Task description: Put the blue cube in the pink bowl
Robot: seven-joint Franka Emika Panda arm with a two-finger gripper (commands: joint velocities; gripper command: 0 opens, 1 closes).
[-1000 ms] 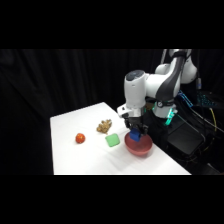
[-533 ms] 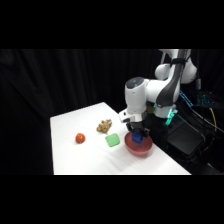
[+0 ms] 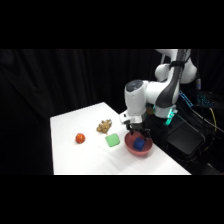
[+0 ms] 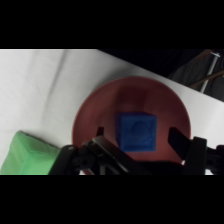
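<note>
Blue cube (image 4: 136,131): I see it sitting inside the pink bowl, on the bowl's floor near the middle, flat face up. In the side view it shows as a dark blue spot (image 3: 138,144) in the bowl.
Pink bowl (image 4: 167,102): on the desk, towards its right near part in the side view (image 3: 131,148); upright, rim up, holding the cube.
Gripper (image 4: 135,139): right above the bowl, I'm looking straight down past it; in the side view it hangs just over the bowl's rim (image 3: 136,134).
Fingers (image 4: 176,138): spread apart, one tip on each side of the cube with a gap between each tip and the block; nothing clamped as far as I can see.
Green cube (image 4: 26,154): just beside the bowl on its left, on the desk (image 3: 113,140); it doesn't touch the rim.
Red ball (image 3: 80,138): further left on the desk, well apart from the bowl.
Tan object (image 3: 104,127): a lumpy brownish thing beyond the green cube, towards the far edge; I can't make out what it is.
Desk (image 3: 75,160): white, carrying everything.
</note>
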